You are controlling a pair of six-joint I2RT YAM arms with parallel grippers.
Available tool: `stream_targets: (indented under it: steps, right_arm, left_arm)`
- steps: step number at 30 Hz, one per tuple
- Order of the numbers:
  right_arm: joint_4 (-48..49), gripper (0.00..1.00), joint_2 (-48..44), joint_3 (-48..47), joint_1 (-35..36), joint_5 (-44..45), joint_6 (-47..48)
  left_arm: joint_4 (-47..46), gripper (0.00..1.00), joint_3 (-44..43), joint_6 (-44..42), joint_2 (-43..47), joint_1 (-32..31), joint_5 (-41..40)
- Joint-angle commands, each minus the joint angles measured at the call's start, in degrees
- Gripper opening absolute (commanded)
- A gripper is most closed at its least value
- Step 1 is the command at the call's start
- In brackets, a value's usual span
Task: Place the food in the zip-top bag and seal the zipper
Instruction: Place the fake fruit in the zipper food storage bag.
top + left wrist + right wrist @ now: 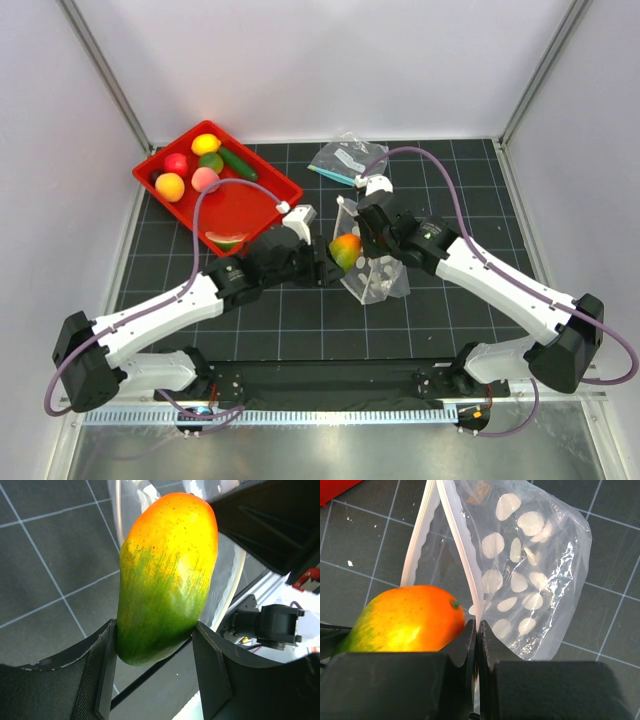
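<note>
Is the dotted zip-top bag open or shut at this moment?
Open: the two zipper strips stand apart in the right wrist view, the right hand pinching one, the mango at the mouth.

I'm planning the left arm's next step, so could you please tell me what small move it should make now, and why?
Probably ease the left gripper forward so the mango goes deeper into the zip-top bag before releasing. The mango is gripped right at the mouth, which stands parted because the right gripper pinches one side of the zipper.

Overhead view looking down, wrist views close-up — all sharing the mango [165,580]
</note>
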State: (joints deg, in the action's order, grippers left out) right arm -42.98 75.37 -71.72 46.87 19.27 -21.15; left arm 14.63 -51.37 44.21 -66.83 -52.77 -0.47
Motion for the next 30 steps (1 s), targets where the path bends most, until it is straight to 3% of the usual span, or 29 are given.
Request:
stream_targets:
  steps: [1, 11, 16, 28, 30]
  right_arm:
    - [0.2, 0.01, -1.2, -2.3, 0.1, -2.6, -0.5]
    - [1.3, 0.01, -2.7, 0.2, 0.2, -3.7, -1.8]
    - [2.5, 0.01, -3.7, 1.1, 0.1, -4.6, -2.4]
    - [5.3, 0.01, -7.4, 5.1, 0.1, -3.7, -4.0]
    - [5.4, 0.01, -7.5, 5.2, 0.1, -3.5, -4.1]
  left_arm:
    - [3.5, 0.18, -4.3, -2.3, -1.7, -0.9, -3.7]
    - [10.2, 0.24, -10.4, -3.4, -6.6, -2.6, -11.0]
    - [10.3, 0.34, -12.7, -3.7, -8.5, -3.4, -12.4]
    - [8.3, 0.89, -12.8, -4.0, -6.4, -4.7, -9.0]
    - [8.2, 0.91, -12.6, -4.0, -5.9, -4.7, -8.6]
